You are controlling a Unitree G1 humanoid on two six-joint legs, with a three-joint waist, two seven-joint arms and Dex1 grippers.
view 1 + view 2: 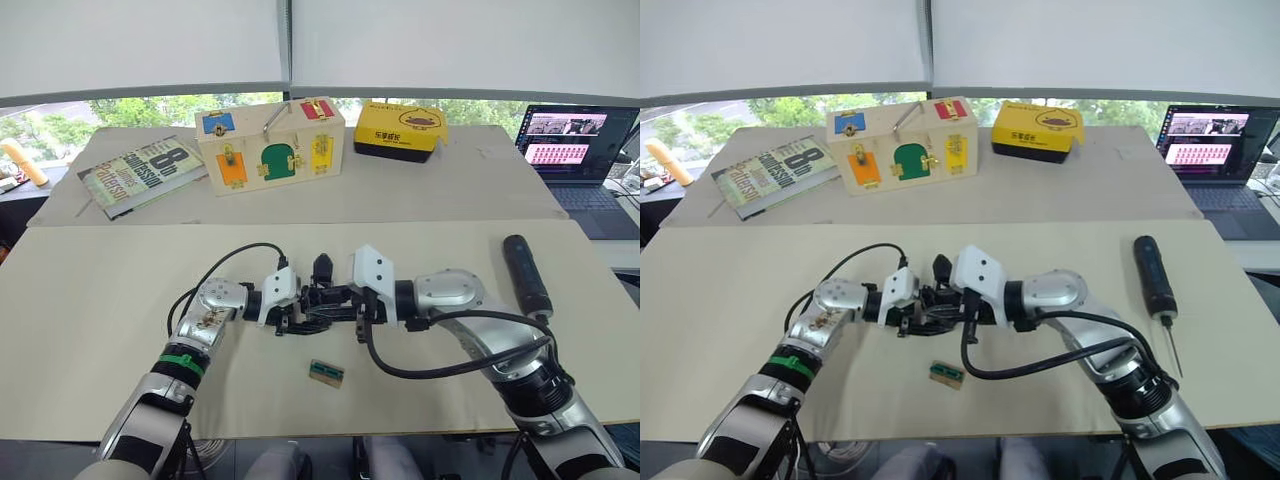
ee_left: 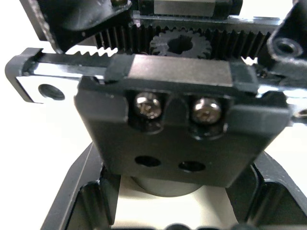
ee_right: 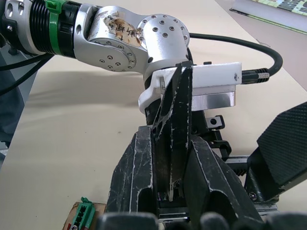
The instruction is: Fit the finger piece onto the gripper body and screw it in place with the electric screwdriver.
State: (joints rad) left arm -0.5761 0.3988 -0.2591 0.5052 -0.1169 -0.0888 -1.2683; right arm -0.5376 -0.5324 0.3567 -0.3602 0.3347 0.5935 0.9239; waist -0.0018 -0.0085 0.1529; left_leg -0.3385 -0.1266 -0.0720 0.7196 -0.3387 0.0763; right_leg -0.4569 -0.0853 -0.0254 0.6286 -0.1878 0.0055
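Now | I had the left gripper (image 1: 292,322) clamped on the gripper body (image 1: 322,300) mid-surface | right gripper (image 3: 170,189) clamped on the finger piece (image 3: 173,129), meeting it | I judged: align holes first | screwdriver (image 1: 1154,275) lay right.

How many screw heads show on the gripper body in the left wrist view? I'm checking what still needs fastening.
2. Both silver screw heads sit side by side on the gripper body: one, the other. Two open holes lie below them; others may be hidden.

Far side of surface (image 1: 100,290): book (image 1: 140,174), wooden latch box (image 1: 272,146), yellow case (image 1: 400,130), laptop (image 1: 580,150). Near edge: small green-and-tan rectangle (image 1: 326,373).
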